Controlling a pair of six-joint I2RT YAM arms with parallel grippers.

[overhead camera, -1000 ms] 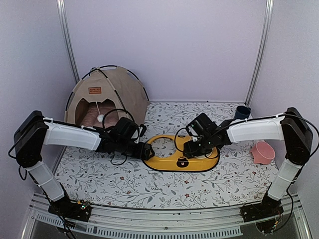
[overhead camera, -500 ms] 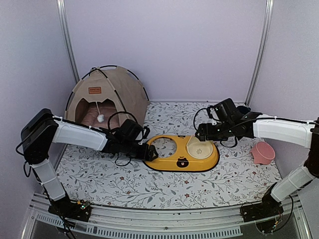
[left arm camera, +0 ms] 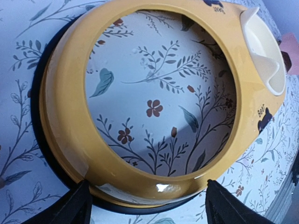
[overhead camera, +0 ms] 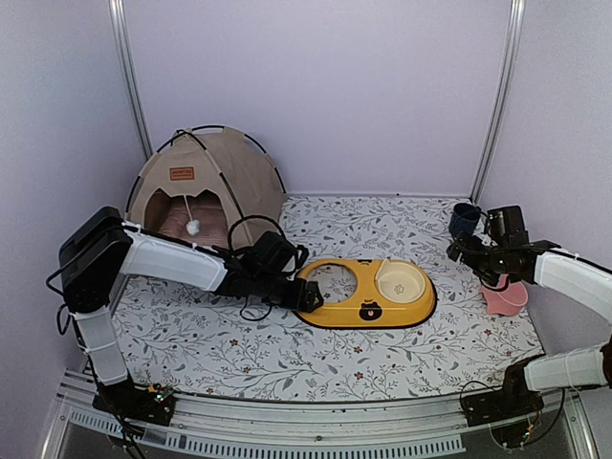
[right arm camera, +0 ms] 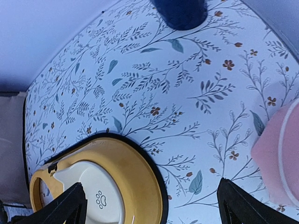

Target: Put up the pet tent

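Straddling rim of yellow bowl stand, left gripper spread; right gripper agape, empty, three o'clock; pet tent upright, ten o'clock.

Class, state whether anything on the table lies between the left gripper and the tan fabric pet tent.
Nothing visible does. The left gripper sits at the yellow oval bowl stand, which lies on the side away from the tan fabric pet tent.
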